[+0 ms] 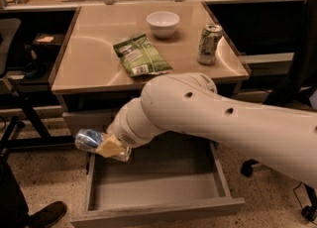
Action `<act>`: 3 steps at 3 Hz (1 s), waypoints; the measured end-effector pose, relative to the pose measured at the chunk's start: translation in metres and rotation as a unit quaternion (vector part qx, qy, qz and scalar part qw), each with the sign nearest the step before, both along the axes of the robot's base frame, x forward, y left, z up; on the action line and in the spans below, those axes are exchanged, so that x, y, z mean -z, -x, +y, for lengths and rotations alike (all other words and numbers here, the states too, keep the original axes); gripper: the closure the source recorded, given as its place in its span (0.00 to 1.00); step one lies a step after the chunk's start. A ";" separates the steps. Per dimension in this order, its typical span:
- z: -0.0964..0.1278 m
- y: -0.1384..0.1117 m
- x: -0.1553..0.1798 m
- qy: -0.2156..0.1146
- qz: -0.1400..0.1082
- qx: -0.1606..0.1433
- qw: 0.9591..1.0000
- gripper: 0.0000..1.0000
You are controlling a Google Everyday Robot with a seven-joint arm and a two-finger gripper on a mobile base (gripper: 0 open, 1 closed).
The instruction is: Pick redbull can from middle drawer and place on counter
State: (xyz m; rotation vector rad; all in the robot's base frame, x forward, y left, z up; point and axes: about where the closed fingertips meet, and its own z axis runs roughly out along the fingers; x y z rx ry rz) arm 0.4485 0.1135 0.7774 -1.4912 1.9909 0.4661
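Observation:
The redbull can (87, 139) is a slim silver-and-blue can, held on its side in my gripper (106, 146). The gripper's yellowish fingers (113, 147) are shut on the can. It hangs above the left rim of the open middle drawer (156, 209), level with the drawer front above. The drawer is a shallow grey box and its inside shows bare. The tan counter (94, 58) lies above and behind the gripper. My white arm crosses from the lower right and hides the drawer's back part.
On the counter stand a white bowl (162, 23), a green chip bag (141, 55) and a green-and-white can (208, 44). A chair base (20, 118) stands at the left. A shoe (47, 214) is at the lower left. A black office chair stands at the right.

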 end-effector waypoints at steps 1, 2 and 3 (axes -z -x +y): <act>0.028 -0.010 -0.056 -0.010 -0.047 -0.024 0.999 1.00; 0.054 -0.031 -0.095 -0.012 -0.074 -0.038 0.996 1.00; 0.059 -0.030 -0.102 -0.014 -0.080 -0.042 0.996 1.00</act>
